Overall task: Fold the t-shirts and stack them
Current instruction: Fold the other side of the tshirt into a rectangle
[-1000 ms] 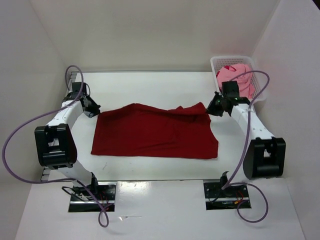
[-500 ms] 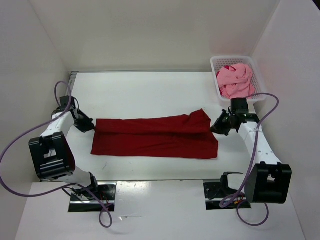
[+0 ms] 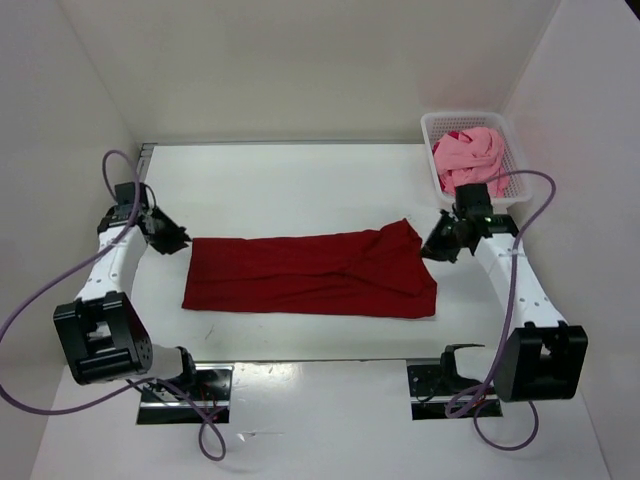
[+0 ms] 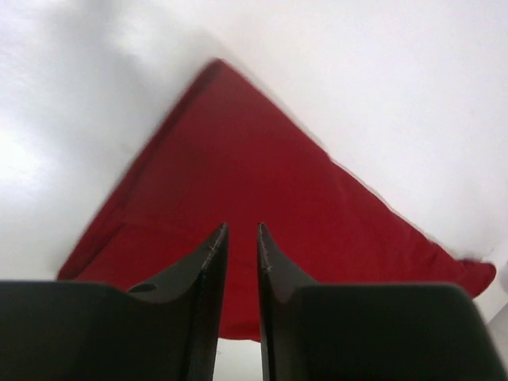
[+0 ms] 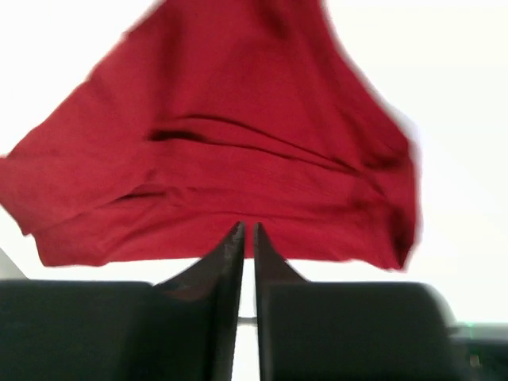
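Dark red cloth t-shirt (image 3: pixel 310 275), looks folded 1 time, mid worktop (image 3: pixel 300 180); needs more folds. Left pincer a bit spread, right pincer shut, both empty. Light pink cloth t-shirt (image 3: pixel 472 160) not begun, in white lattice basket (image 3: pixel 462 115), far right corner.

A robotics lab booth: plain white walls (image 3: pixel 300 70) around a white table (image 3: pixel 300 185) with two bolted-down arms (image 3: pixel 118 262)

T-shirts on table (image 3: pixel 300 180): one, dark red t-shirt (image 3: pixel 310 272).
T-shirts in basket: two seen; light pink t-shirt (image 3: pixel 472 158) on top, crimson-magenta t-shirt (image 3: pixel 453 135) only a sliver.
Baskets: one, white lattice basket (image 3: pixel 430 125).
Arms: two, left arm (image 3: pixel 115 265), right arm (image 3: pixel 520 285).
Grippers: two, left gripper (image 3: pixel 172 237), right gripper (image 3: pixel 438 248).
Tables: one.
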`<control>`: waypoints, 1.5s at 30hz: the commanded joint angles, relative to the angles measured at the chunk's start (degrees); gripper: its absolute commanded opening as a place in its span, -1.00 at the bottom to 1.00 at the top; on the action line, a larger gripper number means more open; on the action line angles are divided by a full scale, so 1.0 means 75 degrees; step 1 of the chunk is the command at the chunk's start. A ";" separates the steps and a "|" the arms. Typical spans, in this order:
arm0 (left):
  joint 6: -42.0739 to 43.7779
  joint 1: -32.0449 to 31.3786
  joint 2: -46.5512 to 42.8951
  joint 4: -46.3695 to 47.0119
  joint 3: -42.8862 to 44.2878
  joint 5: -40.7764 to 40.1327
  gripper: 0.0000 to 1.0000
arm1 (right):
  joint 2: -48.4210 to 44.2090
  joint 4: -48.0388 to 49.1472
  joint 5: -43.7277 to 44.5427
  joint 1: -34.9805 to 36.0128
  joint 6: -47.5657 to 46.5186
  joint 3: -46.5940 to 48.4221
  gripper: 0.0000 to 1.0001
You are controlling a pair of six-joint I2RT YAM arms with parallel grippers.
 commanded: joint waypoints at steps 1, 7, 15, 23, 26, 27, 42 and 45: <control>0.0014 -0.0839 0.0019 0.0532 0.0084 0.0227 -0.43 | 0.0854 0.1212 0.0076 0.1137 0.0222 0.0601 -0.91; -0.0303 -0.2317 0.0943 0.1306 0.0013 0.0413 -0.38 | 0.2939 0.2749 0.1188 0.3480 0.0553 0.1502 -0.85; -0.0373 -0.2693 0.1566 0.1635 -0.0314 0.0415 -0.38 | 0.3999 0.2879 0.2547 0.3871 0.0248 0.1843 -0.06; -0.0443 -0.2764 0.1706 0.1846 -0.0467 0.0415 -0.38 | 0.4455 0.2576 0.2923 0.3941 0.0095 0.1843 -0.03; -0.0514 -0.2834 0.1706 0.1846 -0.0467 0.0415 -0.38 | 0.4678 0.2317 0.2923 0.4163 0.0095 0.2006 -0.16; -0.0514 -0.2834 0.1706 0.1846 -0.0467 0.0415 -0.38 | 0.4679 0.2224 0.2923 0.4164 0.0095 0.2007 -0.16; -0.0584 -0.2834 0.1706 0.1917 -0.0538 0.0485 -0.38 | 0.3192 0.1496 0.0981 0.4760 0.0095 0.0437 -0.86; -0.0584 -0.2834 0.1706 0.1917 -0.0467 0.0555 -0.38 | 0.3016 0.1414 0.0547 0.5136 0.0282 0.0261 -0.86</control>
